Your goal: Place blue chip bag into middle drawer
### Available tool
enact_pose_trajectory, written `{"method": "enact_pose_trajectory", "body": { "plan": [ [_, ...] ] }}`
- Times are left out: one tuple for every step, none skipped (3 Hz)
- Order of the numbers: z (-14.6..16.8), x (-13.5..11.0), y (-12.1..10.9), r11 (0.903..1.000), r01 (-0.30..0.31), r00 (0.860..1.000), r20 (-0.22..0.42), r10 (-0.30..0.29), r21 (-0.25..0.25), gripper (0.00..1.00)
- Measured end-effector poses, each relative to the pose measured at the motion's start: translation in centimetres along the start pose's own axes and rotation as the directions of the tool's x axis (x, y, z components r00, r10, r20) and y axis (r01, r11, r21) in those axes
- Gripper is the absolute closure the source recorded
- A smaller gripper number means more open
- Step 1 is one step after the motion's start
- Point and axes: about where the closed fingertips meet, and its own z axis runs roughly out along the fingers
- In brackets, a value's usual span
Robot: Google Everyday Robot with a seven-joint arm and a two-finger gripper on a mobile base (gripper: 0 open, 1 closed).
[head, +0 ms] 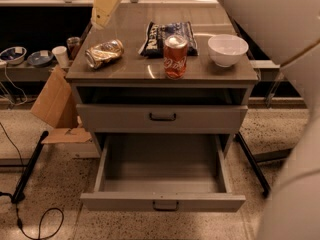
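The blue chip bag [168, 33] lies flat at the back middle of the cabinet top, partly hidden behind a red can [175, 57]. Below, the middle drawer [163, 202] is pulled out, and its grey inside holds nothing. My gripper [105, 5] shows as a cream-coloured shape at the upper left, above the back left of the cabinet top. It hangs left of the bag and does not touch it. My white arm [280, 24] fills the right edge of the camera view.
A crushed gold can [104, 53] lies at the top's left and a white bowl [227, 49] stands at its right. A shut drawer front [162, 117] sits above the open one. Cardboard [55, 101], cables and a shelf with cups and bowls are to the left.
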Motion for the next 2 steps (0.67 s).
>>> {"method": "enact_pose_trajectory", "body": {
  "plan": [
    [2.1,2.5,-1.3,0.9996,-0.023,0.995,-0.093,0.022,-0.013,0.00],
    [4.0,5.1,-2.4,0.9975,-0.071,0.982,-0.176,0.069,-0.004,0.00]
  ]
}}
